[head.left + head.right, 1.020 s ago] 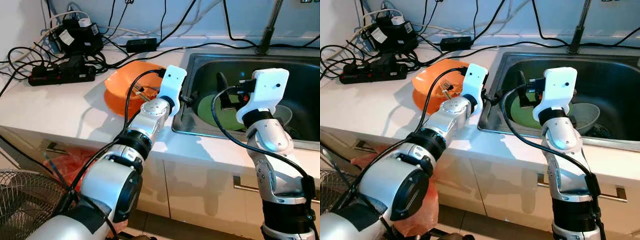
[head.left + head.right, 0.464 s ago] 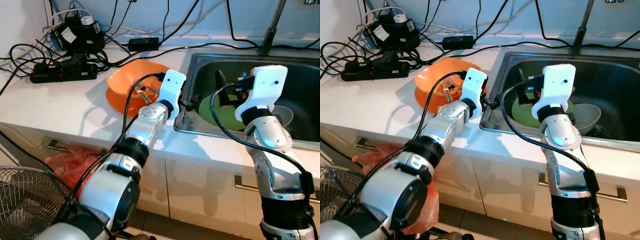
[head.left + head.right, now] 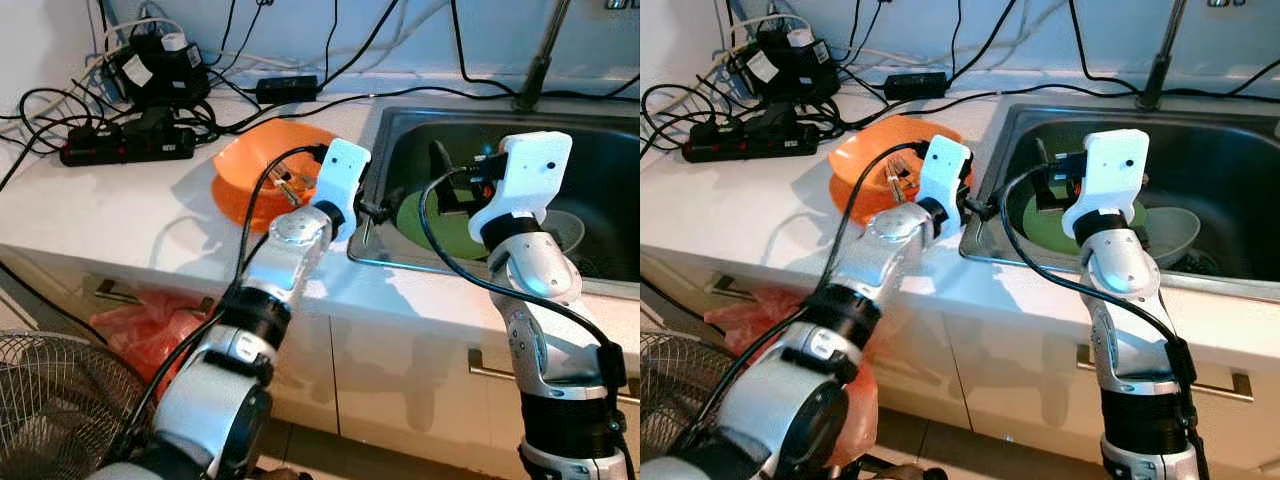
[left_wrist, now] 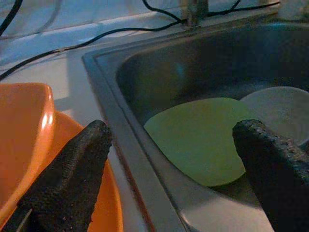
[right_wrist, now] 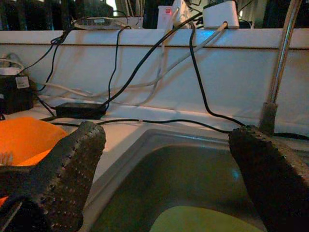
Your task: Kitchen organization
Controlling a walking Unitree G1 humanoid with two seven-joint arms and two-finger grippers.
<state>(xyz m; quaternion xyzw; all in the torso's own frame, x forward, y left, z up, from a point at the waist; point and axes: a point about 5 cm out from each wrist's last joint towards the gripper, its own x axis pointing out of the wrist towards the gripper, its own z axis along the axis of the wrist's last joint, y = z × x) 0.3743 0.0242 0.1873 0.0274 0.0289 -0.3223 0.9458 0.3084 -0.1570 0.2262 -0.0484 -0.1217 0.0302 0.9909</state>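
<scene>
An orange bowl (image 3: 250,185) with cutlery in it sits on the white counter, just left of the steel sink (image 3: 400,265). In the sink lie a green plate (image 4: 203,137) and a pale bowl (image 4: 277,108). My left gripper (image 4: 175,128) hovers open over the sink's left rim, between the orange bowl and the green plate, holding nothing. My right gripper (image 5: 166,131) is open above the sink basin over the green plate (image 3: 440,225), facing the back wall, with nothing between its fingers.
A black power strip (image 3: 125,148), adapters and tangled cables crowd the counter's back left. The faucet (image 3: 535,70) rises behind the sink. Below the counter stand a fan (image 3: 50,400) and an orange bag (image 3: 150,320).
The head view has shifted slightly. My left arm stretches out straighter while its gripper stays at the sink's left rim. The right arm has barely moved.
</scene>
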